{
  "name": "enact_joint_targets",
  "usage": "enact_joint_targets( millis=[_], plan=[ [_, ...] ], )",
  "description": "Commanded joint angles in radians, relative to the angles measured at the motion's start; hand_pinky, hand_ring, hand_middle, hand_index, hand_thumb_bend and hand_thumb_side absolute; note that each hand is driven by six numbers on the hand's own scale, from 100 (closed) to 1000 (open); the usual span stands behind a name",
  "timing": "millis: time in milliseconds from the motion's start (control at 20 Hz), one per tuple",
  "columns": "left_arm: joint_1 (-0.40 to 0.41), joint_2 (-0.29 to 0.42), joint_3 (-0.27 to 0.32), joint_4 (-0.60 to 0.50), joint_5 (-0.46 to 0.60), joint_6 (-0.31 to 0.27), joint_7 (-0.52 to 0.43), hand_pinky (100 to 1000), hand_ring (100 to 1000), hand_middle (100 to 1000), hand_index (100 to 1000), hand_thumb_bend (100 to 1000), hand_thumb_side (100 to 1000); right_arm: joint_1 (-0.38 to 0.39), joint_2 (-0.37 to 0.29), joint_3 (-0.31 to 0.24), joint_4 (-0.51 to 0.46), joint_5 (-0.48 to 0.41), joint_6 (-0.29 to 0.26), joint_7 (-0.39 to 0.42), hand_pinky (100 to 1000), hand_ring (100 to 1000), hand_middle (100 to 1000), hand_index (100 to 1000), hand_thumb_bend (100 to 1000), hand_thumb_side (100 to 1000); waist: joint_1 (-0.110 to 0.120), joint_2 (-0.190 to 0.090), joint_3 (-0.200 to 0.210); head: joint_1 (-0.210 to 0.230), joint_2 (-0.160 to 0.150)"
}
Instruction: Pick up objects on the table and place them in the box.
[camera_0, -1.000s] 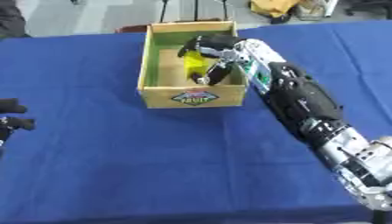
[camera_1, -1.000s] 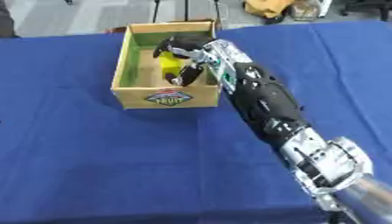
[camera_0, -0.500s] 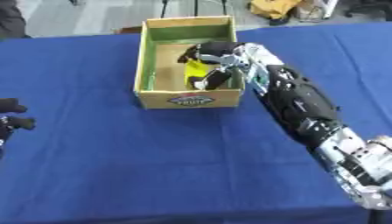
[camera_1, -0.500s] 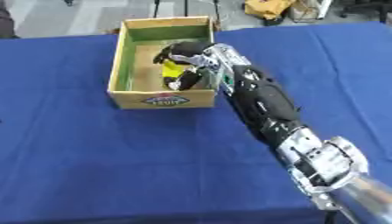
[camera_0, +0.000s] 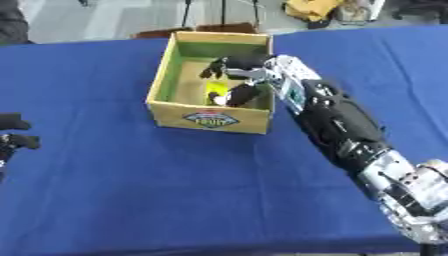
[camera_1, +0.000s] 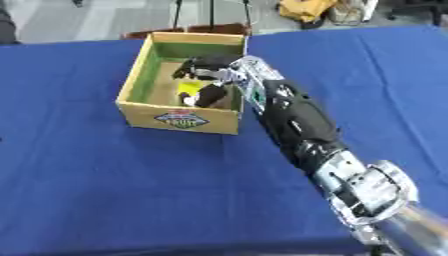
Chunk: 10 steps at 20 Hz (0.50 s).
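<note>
- Compared with one second before, our right hand (camera_0: 238, 80) had opened wider inside the box (camera_0: 166, 82), and the yellow object (camera_0: 215, 91) still sat close to the box floor.
- The box had also shifted a little, but the background had not, so this change did not come from our head moving.
- We judged that the placing step was almost finished: the object was already within the box walls, near the middle, and only lifting the hand away was left.
- The fingers of our right hand were spread open around the yellow object, so we judged that it was already released.
- The long axis of the object seemed to run from the far wall of the box toward its near wall, a little tilted; which end pointed forward we could not tell.
- Our left hand (camera_0: 12, 135) rested far left of the box, at the edge of the view, fingers relaxed and empty.
</note>
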Motion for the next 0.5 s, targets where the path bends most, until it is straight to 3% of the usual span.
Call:
enact_joint_targets(
  millis=[50,250,500],
  plan=[
    [-0.01,0.013,0.008,-0.014,0.004,-0.001,0.001,726,502,591,713,752,913,-0.035,-0.043,-0.01,-0.095,-0.059,0.015,-0.054,801,800,815,939,100,661,-0.002,-0.014,-0.004,0.006,-0.009],
    [-0.007,0.015,0.013,-0.014,0.002,-0.002,0.006,726,502,591,712,754,912,-0.026,-0.089,-0.004,-0.229,-0.171,0.048,-0.139,790,782,784,927,100,647,-0.006,-0.014,-0.014,0.017,-0.009],
    [-0.004,0.018,0.021,-0.014,-0.002,-0.004,0.015,726,501,591,712,756,913,0.043,-0.18,0.02,-0.452,-0.364,0.101,-0.191,786,776,764,918,100,649,-0.009,-0.008,-0.034,0.036,-0.009]
  ],
)
